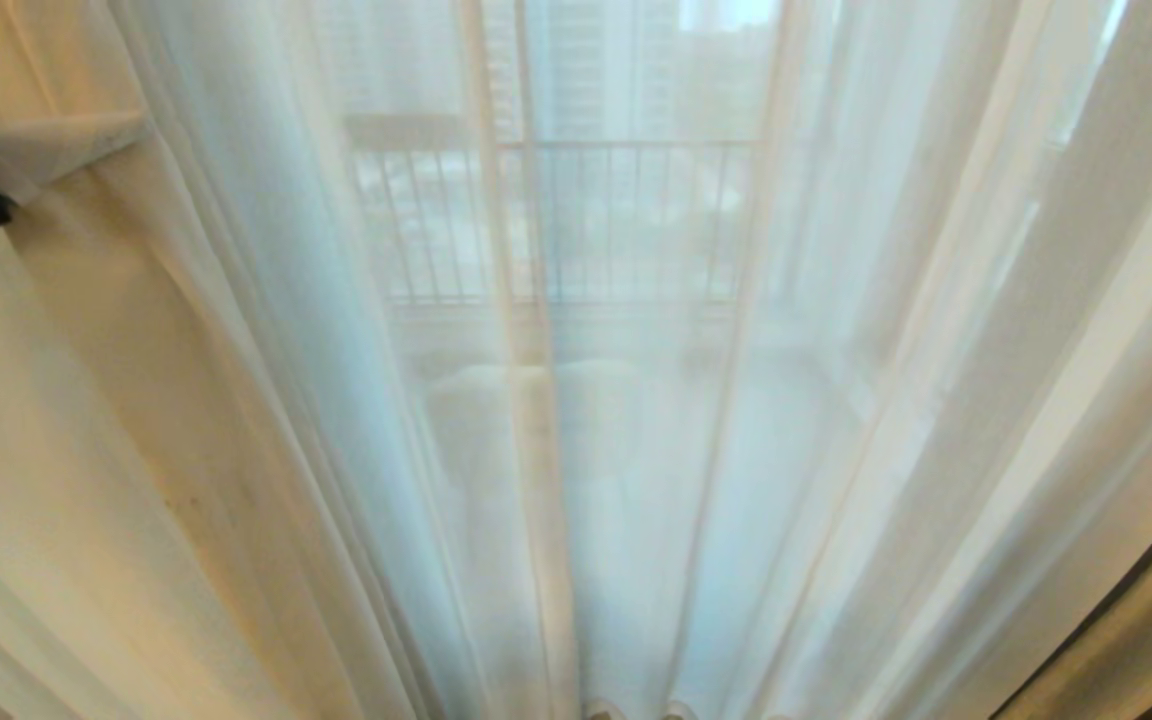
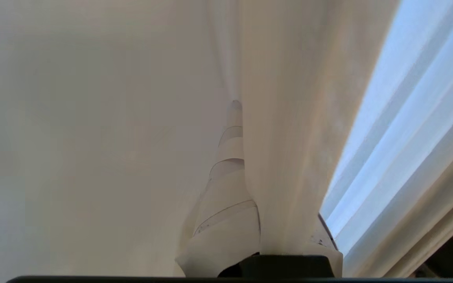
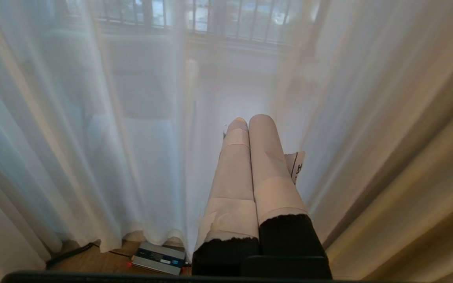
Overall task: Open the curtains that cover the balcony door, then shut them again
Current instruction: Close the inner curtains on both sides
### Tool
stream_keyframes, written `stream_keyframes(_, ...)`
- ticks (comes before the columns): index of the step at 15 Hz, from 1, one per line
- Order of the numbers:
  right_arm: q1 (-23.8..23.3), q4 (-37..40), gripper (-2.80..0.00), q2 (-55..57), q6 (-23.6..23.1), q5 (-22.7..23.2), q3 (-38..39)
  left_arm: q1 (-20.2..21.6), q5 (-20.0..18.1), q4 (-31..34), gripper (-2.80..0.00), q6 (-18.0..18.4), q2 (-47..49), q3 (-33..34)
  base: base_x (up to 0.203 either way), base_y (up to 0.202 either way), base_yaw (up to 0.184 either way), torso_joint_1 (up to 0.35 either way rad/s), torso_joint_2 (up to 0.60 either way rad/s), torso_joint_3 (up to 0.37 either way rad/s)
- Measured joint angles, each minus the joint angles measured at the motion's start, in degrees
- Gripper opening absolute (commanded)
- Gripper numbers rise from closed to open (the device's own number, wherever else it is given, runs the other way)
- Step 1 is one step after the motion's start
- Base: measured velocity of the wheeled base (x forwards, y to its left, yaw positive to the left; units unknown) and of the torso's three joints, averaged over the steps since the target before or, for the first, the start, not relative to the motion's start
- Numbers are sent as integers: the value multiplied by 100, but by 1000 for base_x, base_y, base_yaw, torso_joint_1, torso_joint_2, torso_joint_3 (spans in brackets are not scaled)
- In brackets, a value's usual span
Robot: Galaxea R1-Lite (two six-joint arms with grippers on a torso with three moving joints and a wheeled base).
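Sheers: thin white see-through fabric point(image 1: 636, 400) hangs right in front of the head camera, filling the middle and right of the scene in long vertical pleats, drawn shut.
Cream drape: heavy beige opaque panel point(image 1: 86, 450) at the left, gathered in thick folds beside the sheers; a second darker strip of it point(image 1: 1136, 640) shows at the near right edge.
Curtains overall: only the sheers cover the opening; the sheers' hem ends just above the floor in the right wrist view.
Balcony door: only a faint upright frame line point(image 1: 526, 200) can be made out through the sheers, far behind them.
Railing: vertical bars point(image 1: 626, 220) show dimly beyond the glass, farther still.
Left pincer: point(image 2: 246, 157) its tape-wrapped fingers are together, clamped on a fold of the cream drape at the left; one finger point(image 2: 228, 173) is visible, the other hidden by the cloth.
Right pincer: point(image 3: 248, 129) low near the middle, fingers pressed together on nothing, pointing at the sheers.
Floor: wooden boards point(image 3: 92, 263) below the hem.
Small box: grey device point(image 3: 157, 257) on the floor just beside the right pincer's base, with a dark cable point(image 3: 67, 253) lying to its left.
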Motion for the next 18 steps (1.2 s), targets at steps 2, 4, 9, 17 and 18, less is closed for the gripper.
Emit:
stream_keyframes(2,0,0,-280,0,1,-4,0,-15,-16,-5,-280,2,-4,-5,0,-180,-1,-7,-1,5)
stream_keyframes(4,0,3,-280,0,0,-1,0,6,4,1,-280,-2,-1,17,0,-49,-1,9,2,0)
stream_keyframes(9,2,0,-280,0,0,-4,0,-4,-5,11,-280,0,-1,27,0,0,0,0,0,0)
stream_keyframes(17,2,2,-280,0,0,-1,0,-152,-27,32,-280,66,7,-80,0,0,0,0,0,0)
stream_keyframes(18,2,2,-280,0,0,0,0,-250,-27,36,-280,60,10,-129,0,0,0,0,0,0)
